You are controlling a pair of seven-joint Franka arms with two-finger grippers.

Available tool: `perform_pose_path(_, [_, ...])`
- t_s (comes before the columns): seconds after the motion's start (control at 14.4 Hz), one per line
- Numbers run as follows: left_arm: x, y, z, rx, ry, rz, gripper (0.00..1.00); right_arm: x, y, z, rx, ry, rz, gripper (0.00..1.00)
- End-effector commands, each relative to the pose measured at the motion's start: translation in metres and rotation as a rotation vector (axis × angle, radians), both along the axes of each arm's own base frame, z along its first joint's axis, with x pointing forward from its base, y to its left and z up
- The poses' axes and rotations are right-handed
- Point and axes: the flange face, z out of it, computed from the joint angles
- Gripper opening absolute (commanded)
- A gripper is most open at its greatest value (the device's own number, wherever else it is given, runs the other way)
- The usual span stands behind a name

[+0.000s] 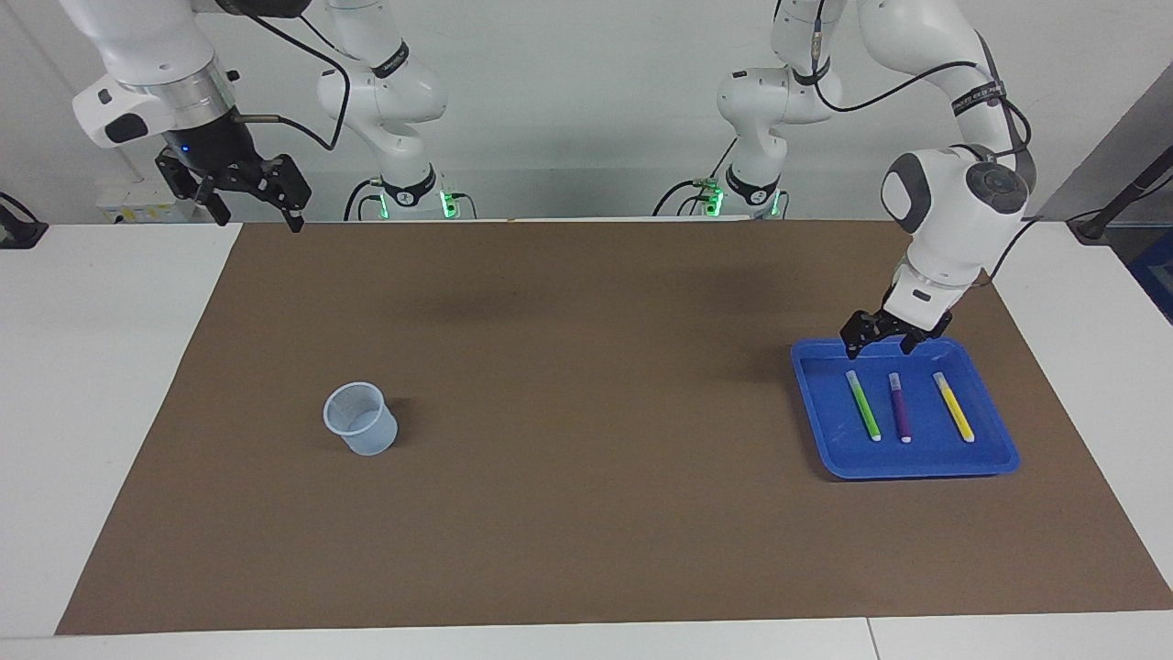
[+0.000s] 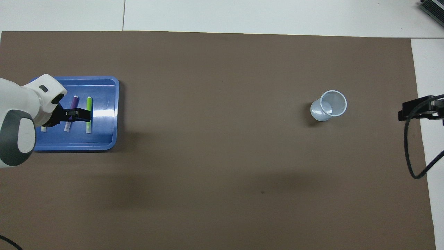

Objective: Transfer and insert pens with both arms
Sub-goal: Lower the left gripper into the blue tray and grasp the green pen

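Low at the right of the facing frame, the left pincer [image 1: 884, 337] hangs with fingers spread and nothing between them over the middle of a blue tray [image 1: 994, 454]. Three pens lie side by side in that tray: green pen [image 1: 862, 405], purple pen [image 1: 900, 407] and yellow pen [image 1: 953, 406]. At upper left, the right pincer [image 1: 255, 205] waits raised over the counter's [image 1: 586, 541] edge, fingers parted and empty. A clear cup [image 1: 361, 419] stands left of centre, well apart from the tray
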Motion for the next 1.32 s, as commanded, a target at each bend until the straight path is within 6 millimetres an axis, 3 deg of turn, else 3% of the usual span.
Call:
perform_pose_path(0.0, [-0.005, 0.005, -0.028, -0.002, 0.006, -0.009, 1.0, -0.005, -0.005, -0.001, 0.0, -0.018, 0.016, 1.0])
perform_pose_path(0.49, [-0.001, 0.007, -0.09, 0.008, -0.006, -0.008, 1.0, -0.005, -0.005, -0.001, 0.0, -0.018, 0.016, 1.0])
perform_pose_path(1.04, [0.0, 0.007, -0.099, 0.009, -0.012, -0.013, 0.99, -0.006, -0.005, -0.002, 0.0, -0.014, 0.016, 1.0])
perform_pose_path(1.25, [-0.002, 0.007, -0.101, 0.009, -0.004, -0.011, 0.85, -0.006, -0.005, -0.002, 0.0, -0.015, 0.016, 1.0])
